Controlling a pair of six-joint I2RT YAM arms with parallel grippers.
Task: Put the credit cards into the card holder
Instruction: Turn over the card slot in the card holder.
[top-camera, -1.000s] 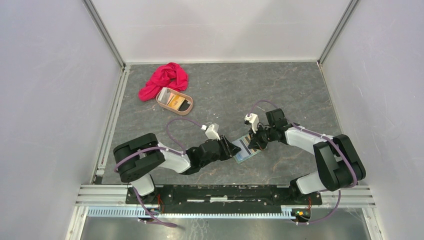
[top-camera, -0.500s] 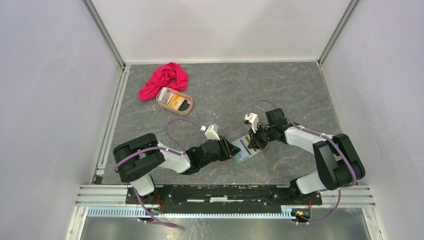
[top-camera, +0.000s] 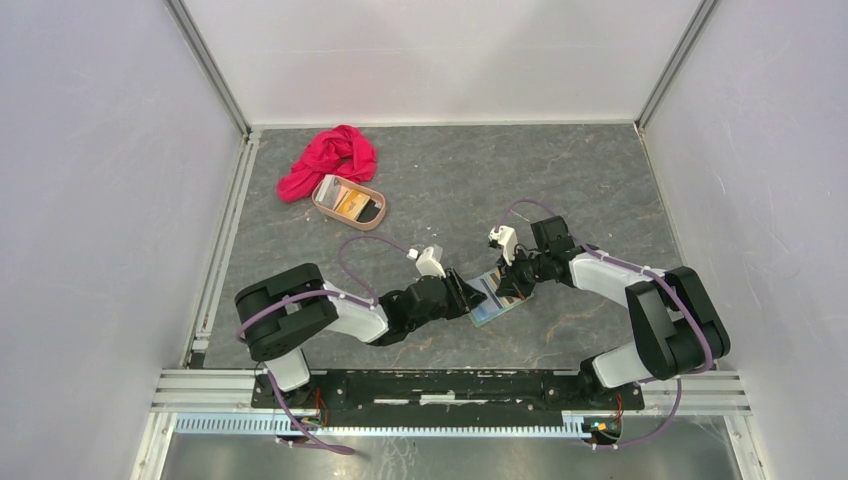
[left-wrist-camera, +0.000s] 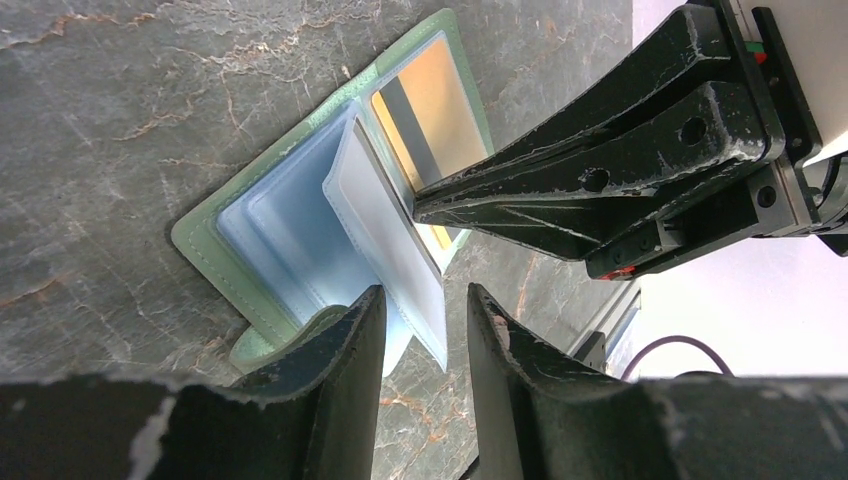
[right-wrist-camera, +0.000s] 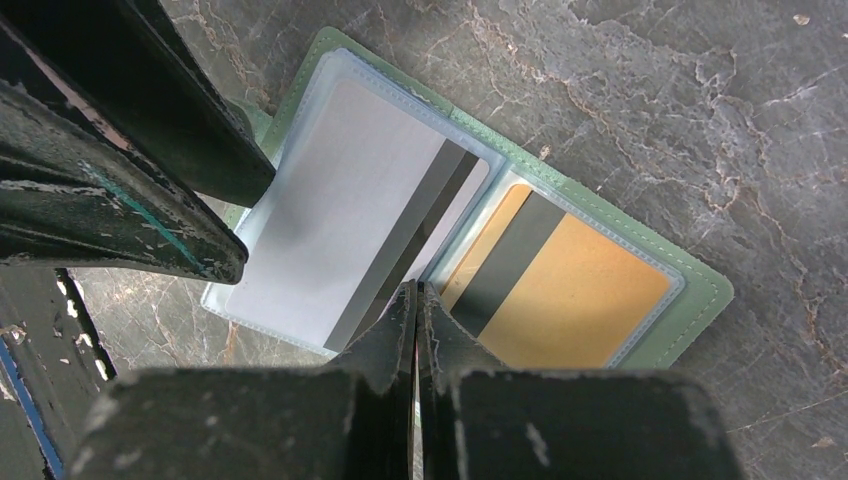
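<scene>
In the left wrist view, the left gripper (left-wrist-camera: 425, 300) is seen with its fingers a little apart, and a raised clear leaf of the open card holder (left-wrist-camera: 280, 240) reaches into the gap, a lift not made out from above. In the right wrist view, the right gripper (right-wrist-camera: 416, 295) is shown pressed together at the holder's fold, between a pocketed silvery card (right-wrist-camera: 330, 210) and an orange-gold card (right-wrist-camera: 590, 290); whether anything is pinched cannot be told. Farther back, further cards (top-camera: 350, 203) are seen in a tan tray (top-camera: 320, 199) beside a red cloth (top-camera: 330, 160).
</scene>
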